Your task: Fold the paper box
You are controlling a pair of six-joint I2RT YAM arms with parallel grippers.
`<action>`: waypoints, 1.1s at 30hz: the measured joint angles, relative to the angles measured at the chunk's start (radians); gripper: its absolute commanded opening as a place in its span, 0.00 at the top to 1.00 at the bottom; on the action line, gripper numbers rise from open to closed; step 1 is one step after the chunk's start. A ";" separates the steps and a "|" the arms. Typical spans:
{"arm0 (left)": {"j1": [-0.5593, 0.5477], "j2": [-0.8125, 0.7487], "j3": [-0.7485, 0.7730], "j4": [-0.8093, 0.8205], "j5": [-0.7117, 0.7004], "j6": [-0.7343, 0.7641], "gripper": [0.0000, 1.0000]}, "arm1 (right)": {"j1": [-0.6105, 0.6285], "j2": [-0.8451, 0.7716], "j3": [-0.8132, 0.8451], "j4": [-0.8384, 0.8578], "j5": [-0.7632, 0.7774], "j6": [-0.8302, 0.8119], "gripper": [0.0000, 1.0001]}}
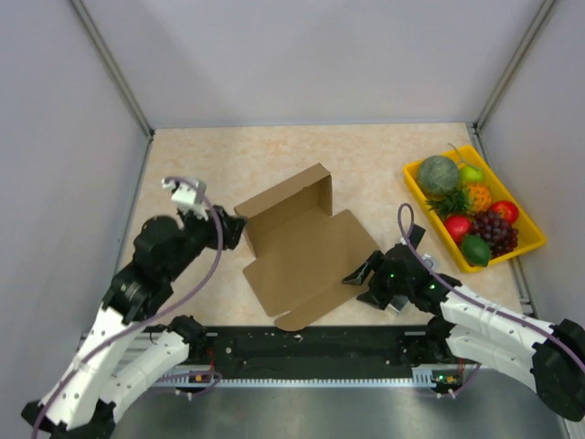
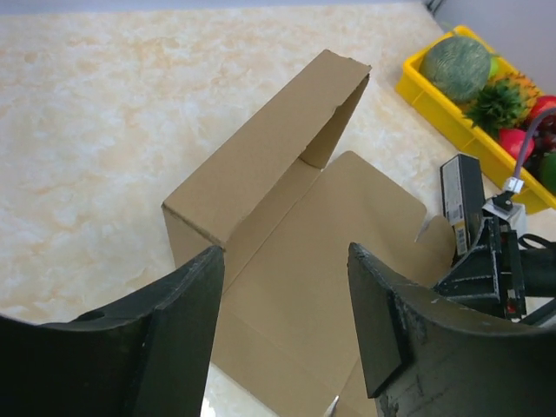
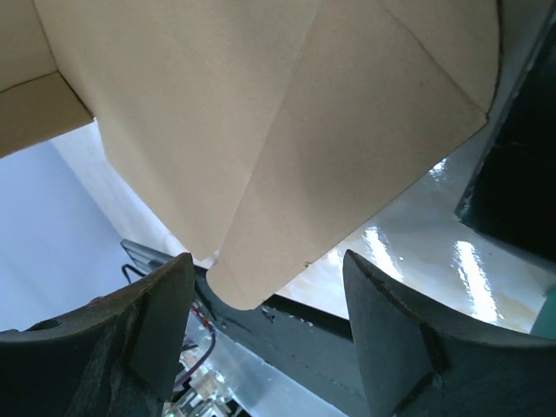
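**A:** Where is the paper box?

**B:** The paper box [image 1: 306, 251], plain brown cardboard, lies half formed in the middle of the beige marbled table [image 1: 210, 155], just beyond the arms' bases. Its far long wall stands upright, with a short end flap bent in at the right end. The rest of the sheet lies open and flat toward the near edge.

**A:** And the left gripper?

**B:** The left gripper [image 1: 230, 230] is held high above the table, off the box's left end. In its wrist view the two black fingers [image 2: 178, 347] stand well apart, so the jaws are spread. The box's flat floor shows in the gap between them. The wall's corner shows just beside the tip of the left-hand finger. I cannot tell whether they touch.

**A:** The right one?

**B:** The right gripper [image 1: 361, 274] is at the sheet's right edge, low to the table. Its jaws are spread too. In its wrist view the cardboard fills the upper picture, tilted over the fingers [image 3: 395, 334]. A rounded flap tip reaches into the space between them, nearer the left-hand finger, and is not pinched.

**A:** Anything else?

**B:** A yellow tray [image 1: 539, 240] of fruit stands at the far right, well apart from the box. It holds a green melon [image 1: 439, 174] and dark grapes [image 1: 494, 229], among others.
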 measured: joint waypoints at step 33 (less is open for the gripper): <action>0.557 0.508 -0.367 0.810 0.917 -0.604 1.00 | 0.000 -0.094 -0.063 0.060 -0.036 0.006 0.34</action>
